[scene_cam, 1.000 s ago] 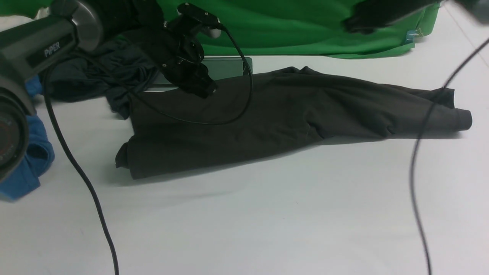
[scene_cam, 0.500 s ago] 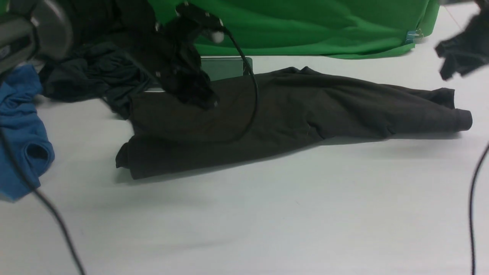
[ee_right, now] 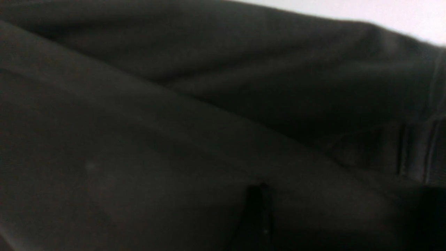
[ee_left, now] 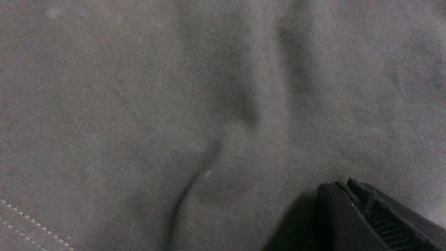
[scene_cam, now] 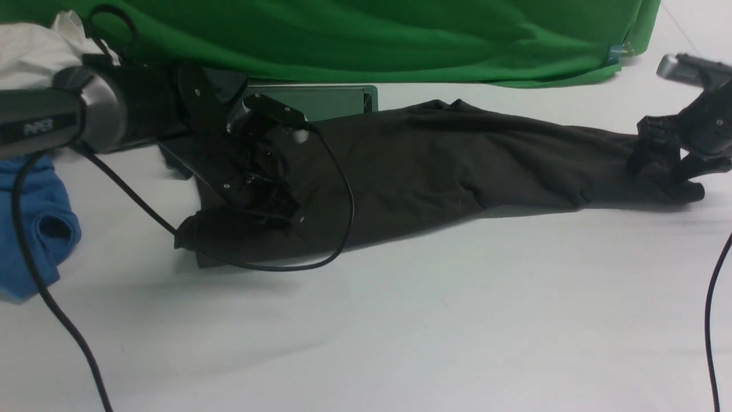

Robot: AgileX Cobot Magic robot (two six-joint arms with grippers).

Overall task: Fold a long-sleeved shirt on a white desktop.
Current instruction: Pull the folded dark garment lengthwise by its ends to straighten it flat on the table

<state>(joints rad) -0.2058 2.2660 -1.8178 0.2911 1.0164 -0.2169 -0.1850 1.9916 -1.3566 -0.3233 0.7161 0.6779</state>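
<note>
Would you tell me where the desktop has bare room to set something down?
Bare: the strip of white desktop in front of the long-sleeved shirt, crossed only by cables at its sides. Crowded: the far left, around the blue shirt and left gripper.

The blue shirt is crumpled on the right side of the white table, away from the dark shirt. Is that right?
No. The blue shirt is crumpled on the left side of the white table, away from the dark shirt. The front view shows it.
</note>
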